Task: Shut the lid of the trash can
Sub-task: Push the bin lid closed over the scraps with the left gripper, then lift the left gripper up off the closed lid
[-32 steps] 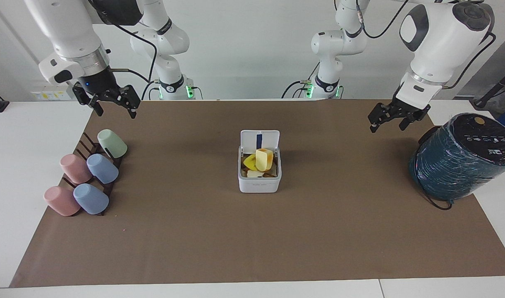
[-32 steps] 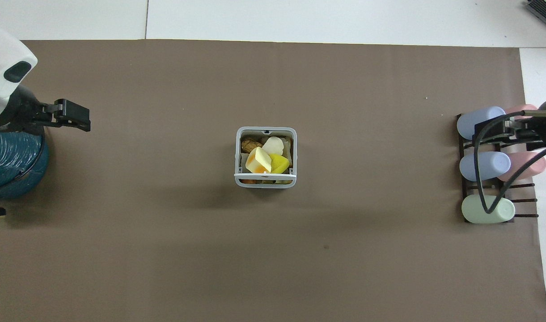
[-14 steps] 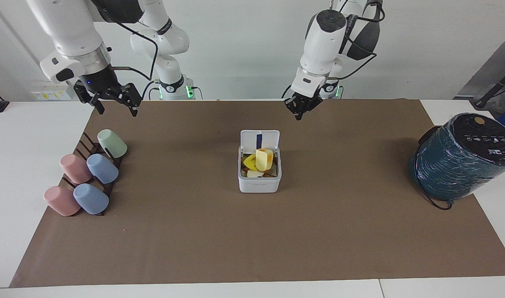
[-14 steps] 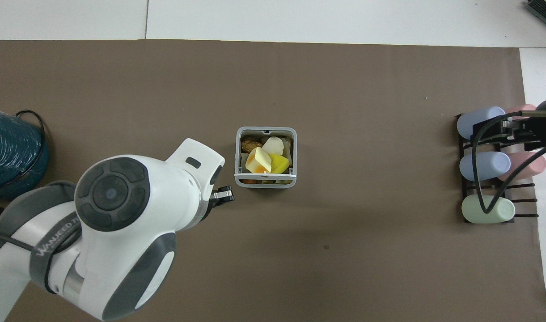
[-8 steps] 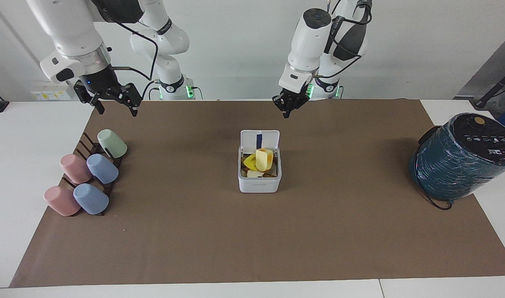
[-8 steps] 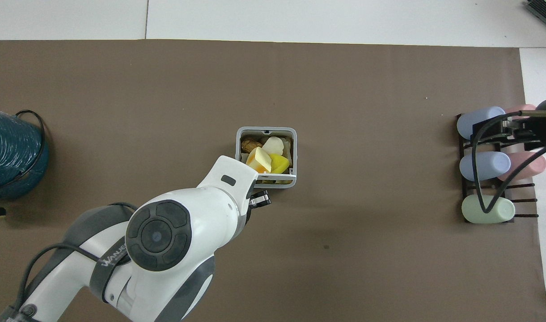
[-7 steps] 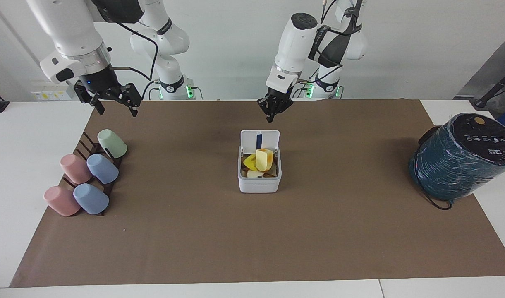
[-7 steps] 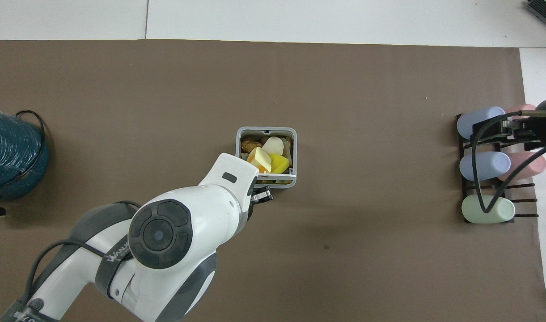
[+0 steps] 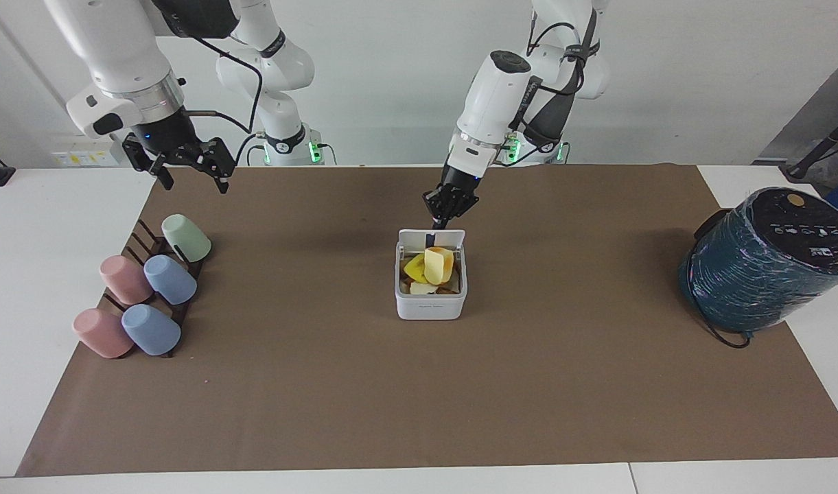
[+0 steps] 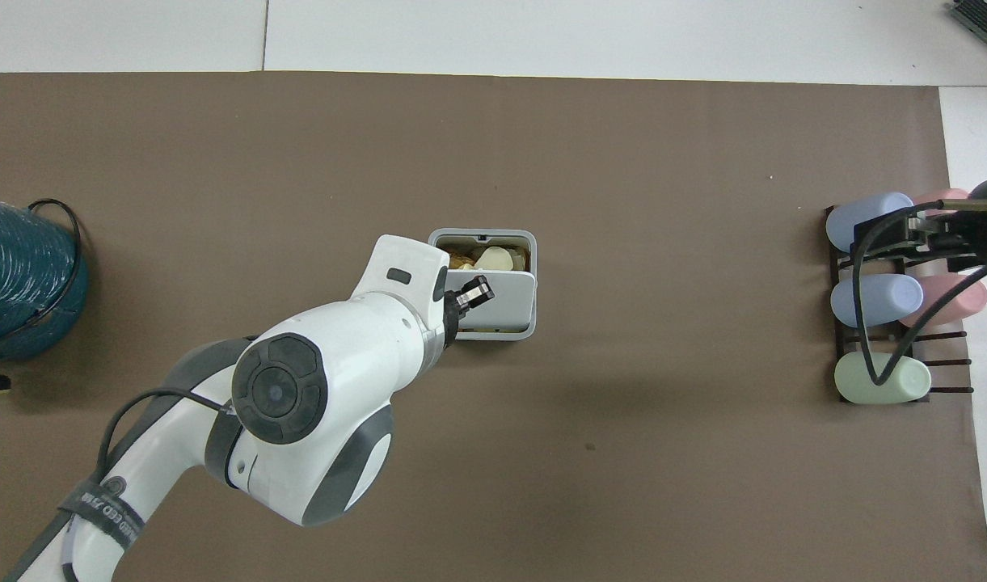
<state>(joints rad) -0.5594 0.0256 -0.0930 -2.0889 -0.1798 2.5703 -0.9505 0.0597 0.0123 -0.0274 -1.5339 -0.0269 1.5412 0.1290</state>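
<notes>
Right at the middle of the desk (image 9: 322,412) sits the trash can (image 9: 431,304), a small white box with food scraps inside. Your left gripper (image 9: 443,209) is just at the top edge of the lid (image 9: 432,238), on the side nearer to the robots, and it looks like it touches it. Its fingers seem pinched close together and hold nothing (they push, they do not grab). The lid is tipped partway over the opening, with its hinge on the side nearer to the robots, so the open part of the can lies farther from the robots than the fingers. I think you should push that way and down until the lid lies flat. Your right gripper (image 9: 185,165) waits over the desk near the rack of cups (image 9: 147,288), fingers spread wide and holding nothing.
</notes>
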